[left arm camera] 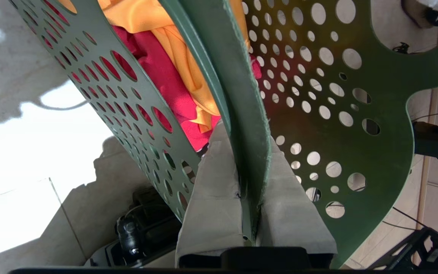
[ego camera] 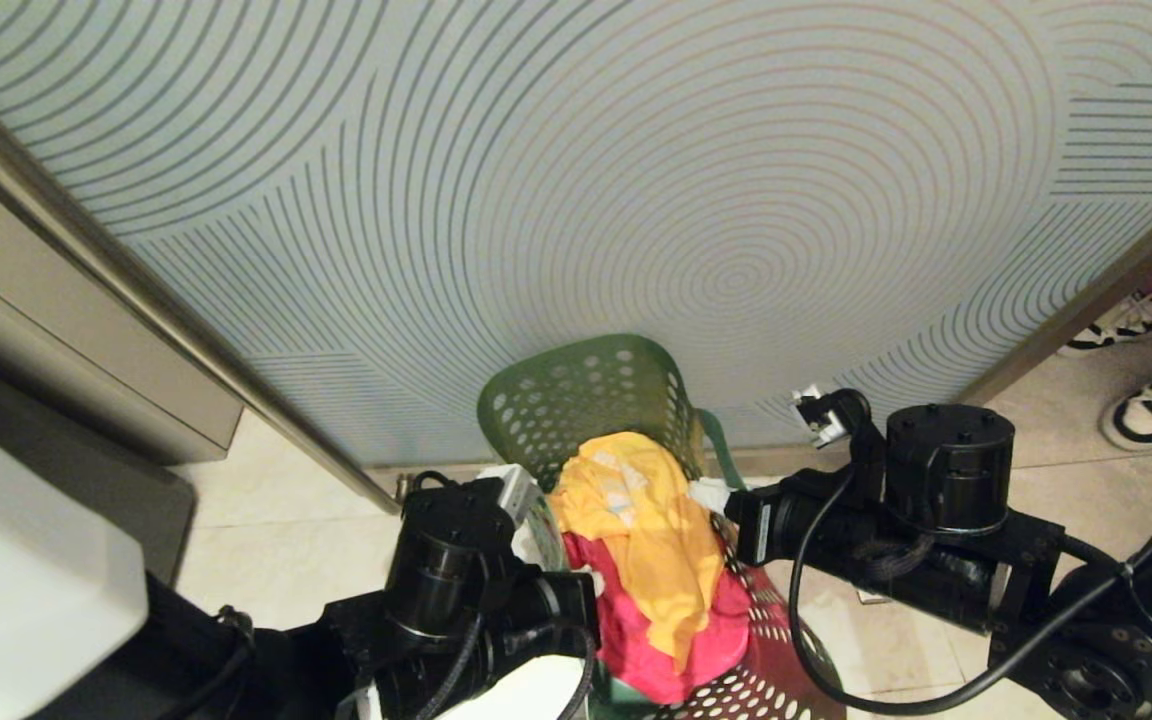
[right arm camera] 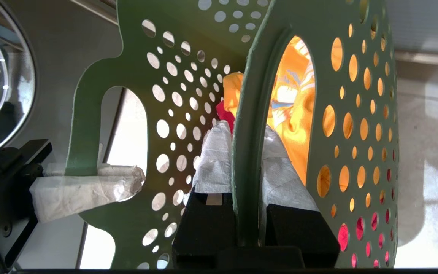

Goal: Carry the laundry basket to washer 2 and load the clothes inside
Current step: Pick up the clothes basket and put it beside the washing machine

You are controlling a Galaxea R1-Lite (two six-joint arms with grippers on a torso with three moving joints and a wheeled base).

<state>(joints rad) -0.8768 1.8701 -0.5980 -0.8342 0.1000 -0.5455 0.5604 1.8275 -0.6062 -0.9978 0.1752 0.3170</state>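
Left tool (left arm camera: 251,213), right tool (right arm camera: 247,171): each clamped on opposite rim edges of laundry basket (ego camera: 586,400); clothes (ego camera: 646,540) inside, between both tools.

The laundry basket (ego camera: 586,400) has its near rim cut off; jeans hidden.

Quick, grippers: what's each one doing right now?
Left gripper: shut on the basket rim.
Right gripper: shut on the basket rim, opposite side.
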